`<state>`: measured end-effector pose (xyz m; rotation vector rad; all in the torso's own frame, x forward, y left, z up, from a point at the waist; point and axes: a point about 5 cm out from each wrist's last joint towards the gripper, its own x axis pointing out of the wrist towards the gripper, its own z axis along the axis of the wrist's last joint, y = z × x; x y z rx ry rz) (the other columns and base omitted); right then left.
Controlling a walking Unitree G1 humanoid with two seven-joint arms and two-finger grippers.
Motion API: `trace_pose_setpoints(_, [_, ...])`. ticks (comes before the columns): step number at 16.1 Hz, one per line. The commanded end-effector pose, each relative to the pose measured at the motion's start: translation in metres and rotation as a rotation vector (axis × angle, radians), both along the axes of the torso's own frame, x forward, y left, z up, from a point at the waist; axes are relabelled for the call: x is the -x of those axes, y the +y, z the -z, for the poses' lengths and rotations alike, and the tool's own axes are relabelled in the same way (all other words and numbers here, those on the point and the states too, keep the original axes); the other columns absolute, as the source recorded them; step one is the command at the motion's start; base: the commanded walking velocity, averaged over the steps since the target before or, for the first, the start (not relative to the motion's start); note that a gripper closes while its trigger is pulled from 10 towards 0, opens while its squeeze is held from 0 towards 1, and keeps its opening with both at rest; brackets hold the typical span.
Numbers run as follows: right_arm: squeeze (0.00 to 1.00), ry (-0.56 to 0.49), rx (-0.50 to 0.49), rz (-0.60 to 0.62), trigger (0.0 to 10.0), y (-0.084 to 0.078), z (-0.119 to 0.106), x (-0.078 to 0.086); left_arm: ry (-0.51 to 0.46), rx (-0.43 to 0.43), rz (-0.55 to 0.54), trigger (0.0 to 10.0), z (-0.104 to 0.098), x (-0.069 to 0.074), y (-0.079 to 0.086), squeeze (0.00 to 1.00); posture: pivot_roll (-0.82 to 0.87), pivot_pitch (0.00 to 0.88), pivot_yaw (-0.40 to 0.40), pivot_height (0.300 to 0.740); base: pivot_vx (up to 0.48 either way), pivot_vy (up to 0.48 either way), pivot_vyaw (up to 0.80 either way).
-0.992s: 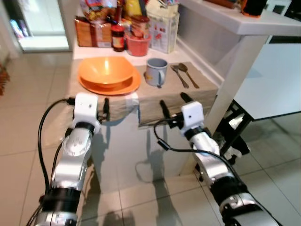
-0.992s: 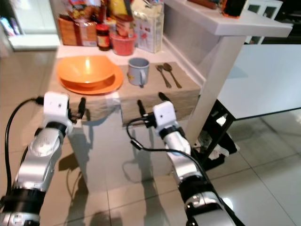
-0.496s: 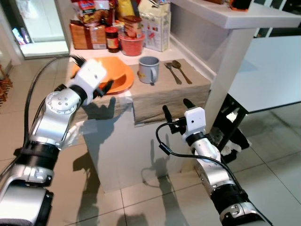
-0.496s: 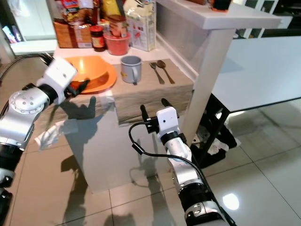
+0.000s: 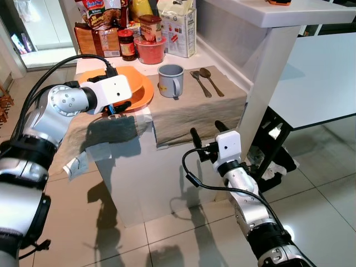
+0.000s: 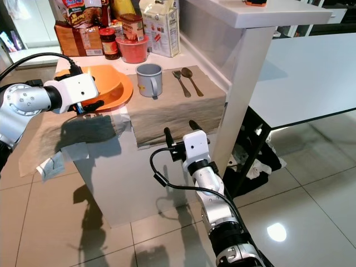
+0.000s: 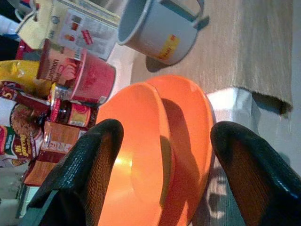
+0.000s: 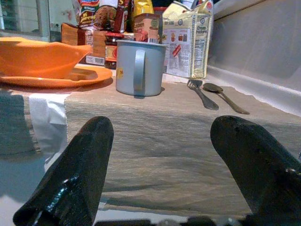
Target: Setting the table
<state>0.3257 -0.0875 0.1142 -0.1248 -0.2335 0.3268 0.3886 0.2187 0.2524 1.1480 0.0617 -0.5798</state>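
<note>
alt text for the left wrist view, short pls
Two open black fingers frame an orange bowl sitting on an orange plate at the edge of a beige table runner. Beyond stand a grey mug, a red tub and food packets.

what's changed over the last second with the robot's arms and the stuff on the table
The left gripper rose from the front table edge to the orange bowl, fingers open at its rim, holding nothing. The right gripper stays low and open before the placemat. Mug, fork and spoon unmoved.

silver arms, white wrist blocks, black fingers (image 5: 194, 135), seemingly ribbed, black cables.
</note>
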Motion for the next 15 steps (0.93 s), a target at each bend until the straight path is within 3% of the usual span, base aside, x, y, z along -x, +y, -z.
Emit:
trace_pose_setpoints(1, [0.00,0.010,0.001,0.008,10.0,-0.001,0.001,0.001,0.007,-0.024,0.006,10.0,0.000,-0.002,-0.001,0.00,0.04,0.000,0.044,0.736,0.000,0.000,0.00])
trace_pose_setpoints(7, [0.00,0.014,0.002,0.016,10.0,-0.002,0.003,0.006,0.003,-0.037,-0.037,10.0,0.014,-0.012,-0.009,0.00,0.02,0.000,0.054,0.736,0.000,0.000,0.00])
trace_pose_setpoints(12, [0.00,0.020,0.004,0.022,10.0,-0.004,0.004,0.008,-0.087,0.037,-0.126,10.0,0.004,-0.021,-0.013,0.00,0.01,0.000,0.054,0.736,0.000,0.000,0.00])
trace_pose_setpoints(15, [0.00,0.022,0.004,0.024,10.0,-0.005,0.005,0.010,-0.087,0.028,-0.143,10.0,0.006,-0.022,-0.013,0.00,0.01,0.000,0.059,0.736,0.000,0.000,0.00])
